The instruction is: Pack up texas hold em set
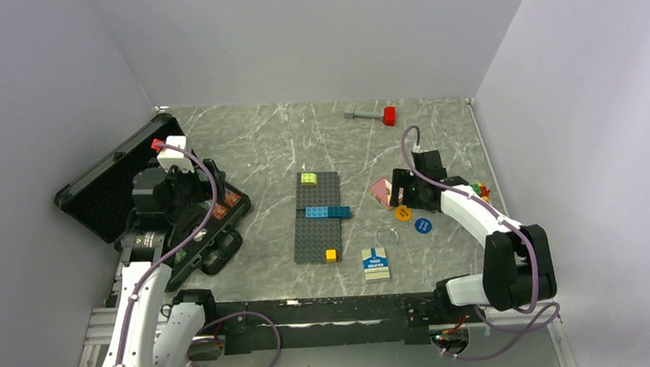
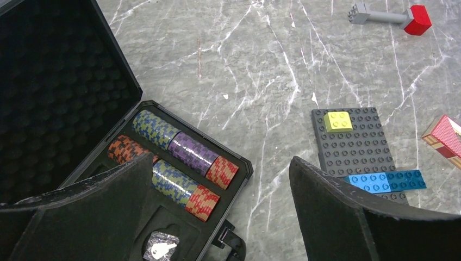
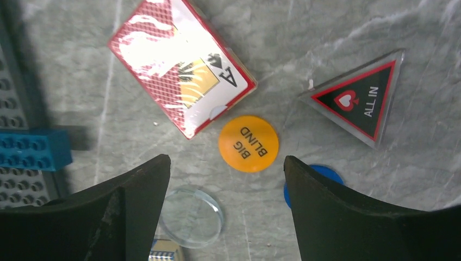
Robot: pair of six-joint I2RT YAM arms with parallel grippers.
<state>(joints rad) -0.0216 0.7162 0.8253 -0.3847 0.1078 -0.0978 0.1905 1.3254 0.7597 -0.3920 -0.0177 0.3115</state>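
Orange button (image 3: 248, 143) reads BIG BLIND; triangle button (image 3: 359, 99) beside it reads ALL IN; blue button (image 3: 321, 175) makes three. Two packs: red pack (image 3: 179, 76), blue pack (image 1: 376, 263). Right gripper (image 3: 225, 163) gapes empty astride the orange button; left gripper (image 2: 221, 160) gapes empty too.

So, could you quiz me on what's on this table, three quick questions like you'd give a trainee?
1. True or false: the black case stands open.
2. What is printed on the orange button? A) Big Blind B) All In C) Dealer
3. Which gripper hangs above the case, left or right?
Key: 1 true; 2 A; 3 the left gripper, its jaws wide open and holding nothing.
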